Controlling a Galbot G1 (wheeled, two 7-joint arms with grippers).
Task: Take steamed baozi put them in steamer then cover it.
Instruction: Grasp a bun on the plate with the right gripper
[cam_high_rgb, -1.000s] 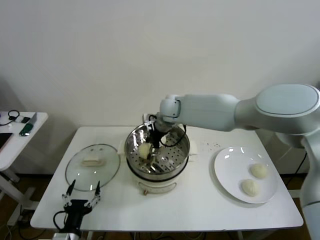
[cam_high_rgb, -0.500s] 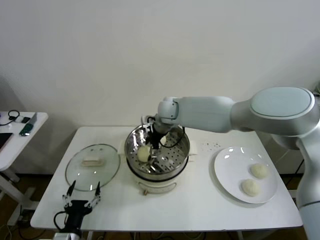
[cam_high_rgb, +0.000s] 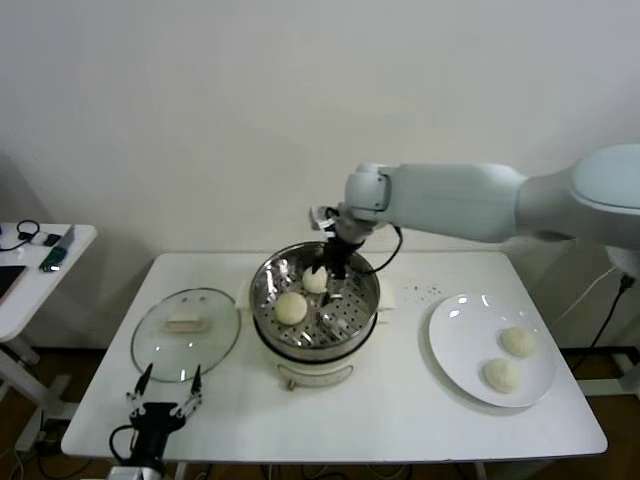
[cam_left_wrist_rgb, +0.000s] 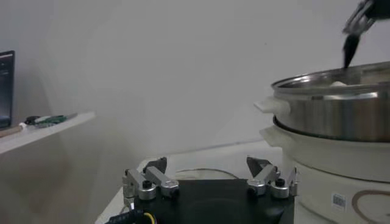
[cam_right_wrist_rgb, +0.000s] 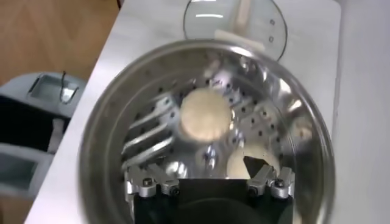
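Right end effector (cam_high_rgb: 328, 266) (fingers apart) hovers above two baozi (cam_high_rgb: 291, 307) in steamer (cam_high_rgb: 350, 322).

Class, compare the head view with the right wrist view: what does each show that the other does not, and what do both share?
Only the head view shows the white plate holding two baozi, the left gripper open near the table's front edge, and the side table. Only the right wrist view shows the steamer up close. Both share the steamer with two baozi inside, the open right gripper above them, and the glass lid.
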